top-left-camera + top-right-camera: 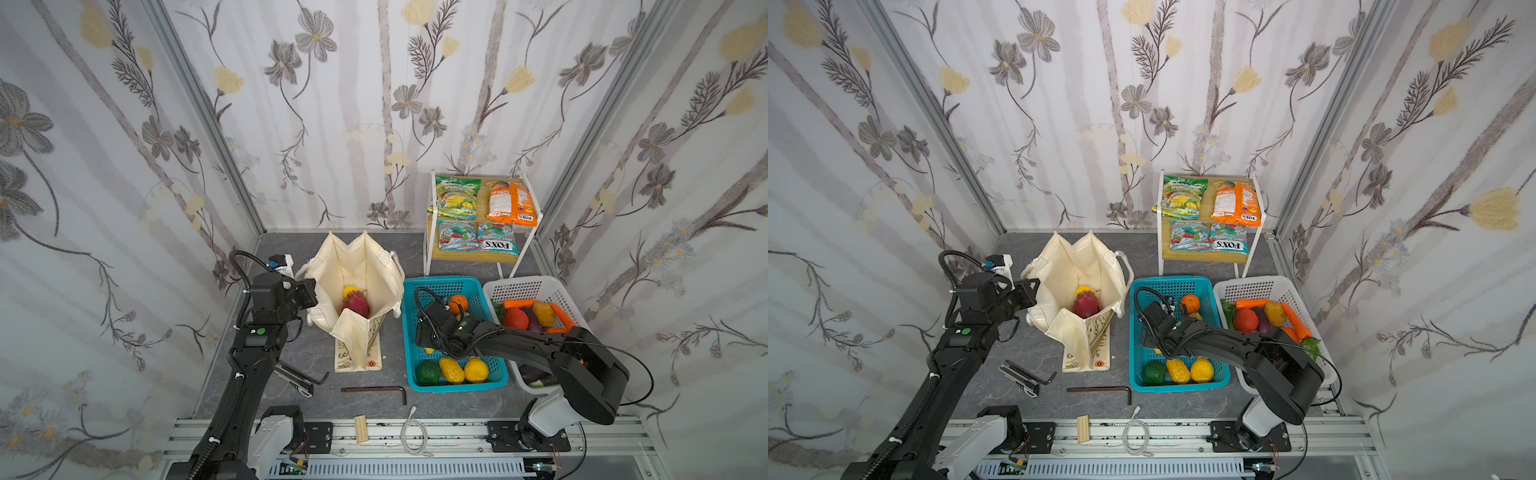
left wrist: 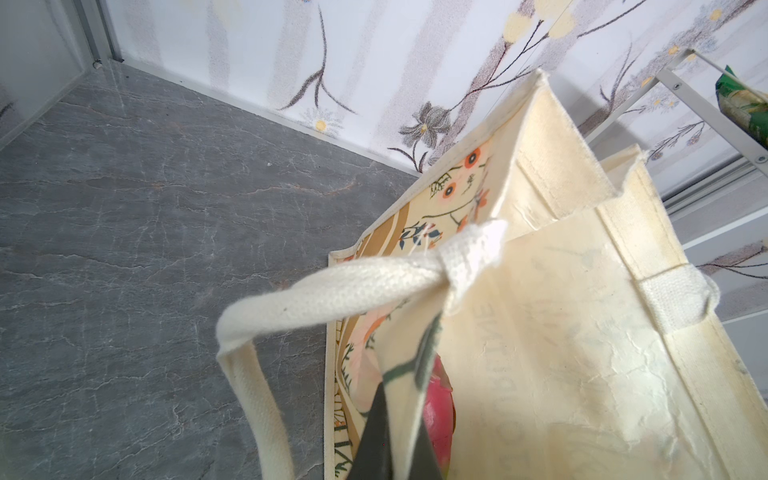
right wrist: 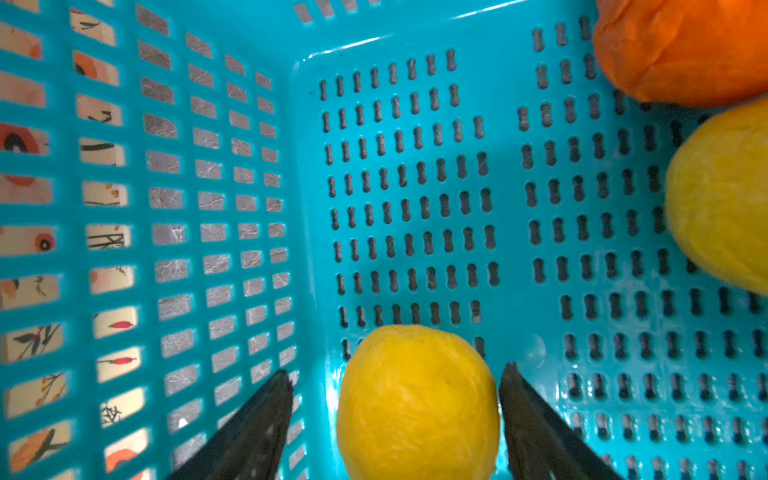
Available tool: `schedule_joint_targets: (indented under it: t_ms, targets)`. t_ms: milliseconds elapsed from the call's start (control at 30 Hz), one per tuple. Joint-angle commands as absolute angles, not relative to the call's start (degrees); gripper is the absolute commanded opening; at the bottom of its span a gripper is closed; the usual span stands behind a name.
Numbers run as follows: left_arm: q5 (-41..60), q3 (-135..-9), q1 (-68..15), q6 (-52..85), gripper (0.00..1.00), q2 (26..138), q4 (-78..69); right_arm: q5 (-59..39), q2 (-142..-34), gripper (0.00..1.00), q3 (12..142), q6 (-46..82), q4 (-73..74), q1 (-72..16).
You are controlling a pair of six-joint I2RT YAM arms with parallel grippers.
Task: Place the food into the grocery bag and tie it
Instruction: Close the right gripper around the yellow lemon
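straddling a yellow toy lemon (image 3: 415, 403) by the left wall of the teal plastic basket (image 3: 415, 187), the right gripper (image 3: 397, 370) stood open, jaws flanking its long axis; the left gripper (image 2: 399, 415) pinched the cream canvas grocery bag (image 2: 561, 353).

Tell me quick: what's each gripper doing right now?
Left gripper: shut on the bag rim.
Right gripper: open, fingers either side of a lemon in the basket.

On the grey, stone-patterned tabletop (image 1: 309, 349) stand an open cream bag (image 1: 361, 266) on the left, a teal basket (image 1: 457, 381) and a white basket (image 1: 523, 286) side by side on the right, and a small stand (image 1: 473, 256) behind them. A long Allen key (image 1: 372, 389) lies flat near the front edge.
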State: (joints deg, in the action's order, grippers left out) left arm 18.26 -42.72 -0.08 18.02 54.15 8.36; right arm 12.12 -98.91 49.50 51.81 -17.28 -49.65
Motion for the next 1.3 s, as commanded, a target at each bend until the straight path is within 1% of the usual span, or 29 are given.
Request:
schedule_joint_targets:
  t_ms: [0,100,233,333,400,433,467,733,1200,1233,1267]
  targets:
    - [18.63,-42.98,-0.07,17.84,0.00,53.97,7.12,12.31,-99.85,0.76,49.58,52.05,-14.45,-49.55]
    - [18.67,-42.98,-0.04,17.84,0.00,53.92,7.12,11.97,-100.47,0.75,49.47,52.03,-14.26,-49.39]
    - [18.59,-42.98,-0.03,17.84,0.00,53.96,7.12,11.25,-100.34,0.68,48.97,51.94,-13.21,-48.88]
    - [18.68,-42.98,-0.05,17.84,0.00,53.96,7.12,10.73,-100.09,0.67,48.72,51.88,-12.60,-48.69]
    - [18.66,-42.98,-0.07,17.84,0.00,53.96,7.12,10.44,-100.10,0.64,48.56,51.77,-12.08,-48.37]
    - [18.63,-42.98,-0.04,17.84,0.00,53.96,7.12,10.14,-100.29,0.61,48.44,51.64,-11.75,-48.18]
    - [18.65,-42.98,-0.02,17.84,0.00,53.96,7.12,9.81,-100.38,0.60,48.26,51.59,-11.49,-48.08]
    - [18.72,-42.98,-0.08,17.84,0.00,53.88,7.12,10.01,-100.46,0.59,47.56,51.92,-11.51,-47.82]
    - [18.61,-42.98,0.00,17.85,0.00,53.79,7.08,11.89,-95.36,0.57,49.42,52.10,-15.00,-47.46]
    - [18.59,-42.97,-0.05,17.84,0.00,53.79,7.09,11.96,-94.68,0.54,49.57,51.95,-15.42,-47.40]
    - [18.57,-42.98,0.00,17.84,0.00,53.79,7.12,12.27,-93.99,0.54,49.78,51.87,-15.92,-47.46]
